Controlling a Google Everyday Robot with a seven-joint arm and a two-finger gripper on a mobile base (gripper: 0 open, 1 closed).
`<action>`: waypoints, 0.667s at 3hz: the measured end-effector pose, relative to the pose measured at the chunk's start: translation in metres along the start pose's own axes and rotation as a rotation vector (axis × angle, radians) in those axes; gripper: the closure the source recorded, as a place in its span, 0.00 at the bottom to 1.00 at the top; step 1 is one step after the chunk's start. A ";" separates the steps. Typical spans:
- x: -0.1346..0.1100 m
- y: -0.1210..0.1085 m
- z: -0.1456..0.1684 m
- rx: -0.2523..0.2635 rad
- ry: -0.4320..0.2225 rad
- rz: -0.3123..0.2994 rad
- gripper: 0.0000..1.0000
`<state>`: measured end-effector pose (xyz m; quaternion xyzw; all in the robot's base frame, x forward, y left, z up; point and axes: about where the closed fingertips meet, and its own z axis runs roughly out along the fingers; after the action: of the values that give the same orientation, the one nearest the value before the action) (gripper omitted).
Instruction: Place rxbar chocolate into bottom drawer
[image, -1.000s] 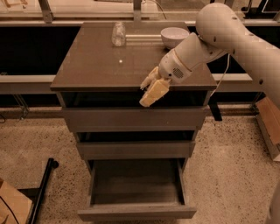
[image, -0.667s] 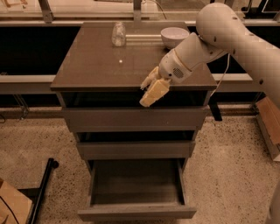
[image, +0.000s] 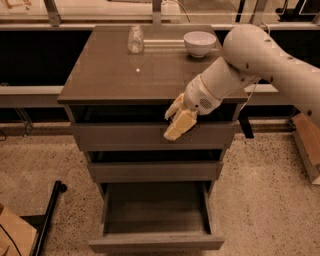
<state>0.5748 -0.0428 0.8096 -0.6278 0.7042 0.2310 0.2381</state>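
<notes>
Gripper (image: 176, 122): pale, cream-coloured, hanging at the front edge of the cabinet, right of centre, tilted down and to the left across the face of the top drawer
Grip: whether it is open or closed cannot be told from this angle
Arm (image: 260, 55): white and thick, reaching in from the right side over the right front corner of the cabinet top
Rxbar chocolate: cannot be made out; whether it sits in the gripper cannot be told
Bottom drawer (image: 155, 243): pulled well out toward the camera, its wide box interior showing, directly below and well apart from the gripper
Middle drawer (image: 155, 171): pushed further in than the bottom one, plain front
Top drawer (image: 125, 136): plain front, with a dark gap above it under the cabinet top
Cabinet top (image: 120, 75): grey-brown and glossy
Glass jar (image: 135, 39): clear, upright near the back edge, left of the bowl
White bowl (image: 199, 43): at the back right, near the arm, apart from the jar
Floor (image: 260, 190): speckled, with a black pole (image: 50, 215) lying at the lower left
</notes>
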 end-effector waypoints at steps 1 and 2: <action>0.034 0.002 0.028 0.035 -0.003 0.007 1.00; 0.068 -0.006 0.050 0.085 -0.066 0.018 1.00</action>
<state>0.5764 -0.0655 0.7279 -0.6029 0.7105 0.2238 0.2856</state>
